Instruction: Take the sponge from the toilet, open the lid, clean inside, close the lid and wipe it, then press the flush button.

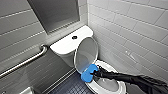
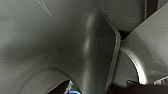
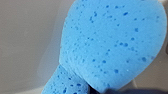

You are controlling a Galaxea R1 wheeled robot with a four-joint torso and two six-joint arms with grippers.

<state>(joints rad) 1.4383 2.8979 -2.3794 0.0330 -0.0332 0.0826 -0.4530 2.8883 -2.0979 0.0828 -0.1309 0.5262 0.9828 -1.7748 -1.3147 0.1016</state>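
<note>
The bright blue porous sponge (image 1: 88,74) is pinched by the black right gripper (image 1: 95,73), whose fingers are pressed onto it over the rim of the white glossy ceramic toilet (image 1: 122,86). The sponge is held at six o'clock of the white smooth oval lid (image 1: 86,53), which is raised. The small dark round flush button (image 1: 74,37) is seen at eleven o'clock of the lid, on the white boxy tank (image 1: 65,46). A brushed metal grab bar (image 1: 25,63) is mounted at nine o'clock.

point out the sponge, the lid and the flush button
sponge (image 1: 87,74), head view, middle of its blue face
lid (image 1: 86,54), head view, middle of the raised oval face
flush button (image 1: 74,37), head view, centre of the dark button
</note>
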